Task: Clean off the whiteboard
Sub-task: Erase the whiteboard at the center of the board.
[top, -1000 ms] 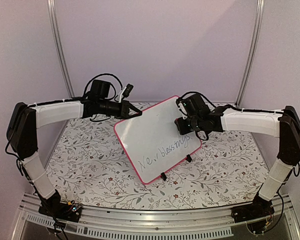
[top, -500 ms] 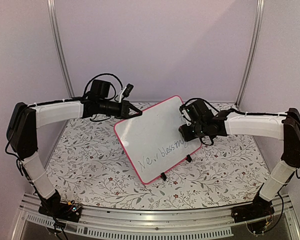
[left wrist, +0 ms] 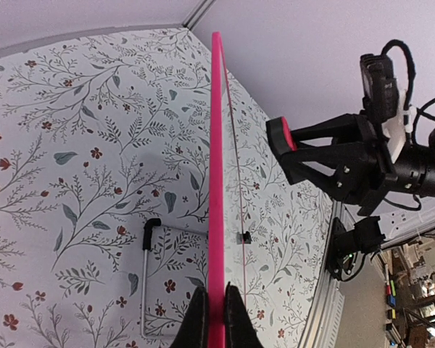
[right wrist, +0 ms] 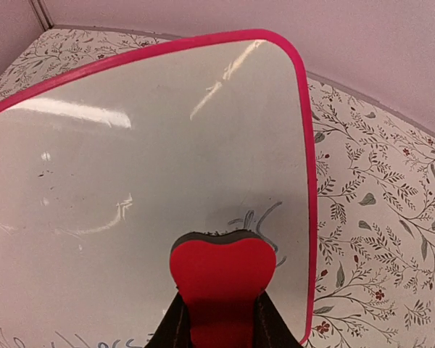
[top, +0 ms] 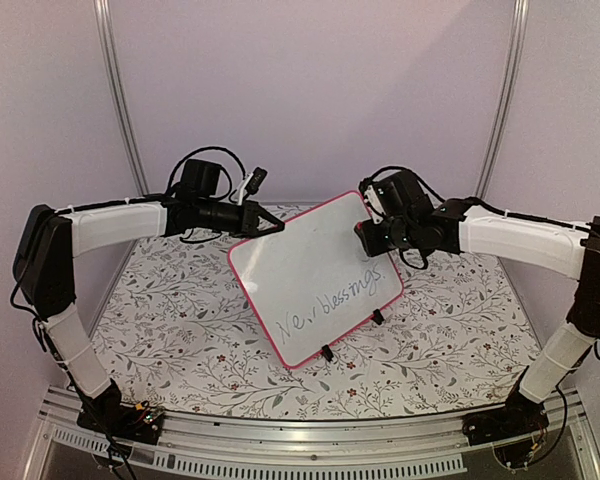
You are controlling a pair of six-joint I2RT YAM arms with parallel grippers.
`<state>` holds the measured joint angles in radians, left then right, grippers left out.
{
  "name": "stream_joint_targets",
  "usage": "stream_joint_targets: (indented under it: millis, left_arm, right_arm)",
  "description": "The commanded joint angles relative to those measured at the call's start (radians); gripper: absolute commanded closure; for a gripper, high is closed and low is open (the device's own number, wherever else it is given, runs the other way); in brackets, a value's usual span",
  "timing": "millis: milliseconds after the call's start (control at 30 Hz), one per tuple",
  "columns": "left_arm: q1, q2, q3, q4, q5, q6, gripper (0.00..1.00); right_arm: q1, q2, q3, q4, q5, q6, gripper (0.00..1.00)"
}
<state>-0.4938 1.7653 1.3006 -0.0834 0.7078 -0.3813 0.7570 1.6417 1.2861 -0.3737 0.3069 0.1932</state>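
- On the floral worktop (top: 180,330), the whiteboard (top: 315,280) stands tilted on its clip feet (top: 326,352); handwriting (top: 330,300) crosses its lower part, unwiped.
- Step in hand: erasing, judged barely begun.
- Next move: press the eraser (right wrist: 221,279) flat onto the writing and sweep along the line.
- At the upper left edge, the left hand (left wrist: 216,319), pressed together, pinches the board's pink rim (left wrist: 216,145); its arm reaches in level.
- Near the upper right corner, the right hand (right wrist: 219,326) pinches the red eraser just off the face.
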Motion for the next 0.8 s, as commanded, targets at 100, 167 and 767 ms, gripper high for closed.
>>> stream_joint_targets:
  millis: [100, 167, 767]
  left_arm:
    - [-0.023, -0.004, -0.001, -0.009, -0.025, 0.046, 1.00]
    - [-0.023, -0.004, -0.001, -0.009, -0.024, 0.046, 1.00]
    - [-0.022, -0.004, -0.001, -0.008, -0.024, 0.048, 1.00]
  right_arm:
    - [-0.023, 0.076, 0.121, 0.005, 0.042, -0.041, 1.00]
    - [-0.028, 0.095, 0.140, 0.004, 0.040, -0.048, 1.00]
    - [-0.054, 0.123, 0.056, 0.022, 0.018, -0.030, 1.00]
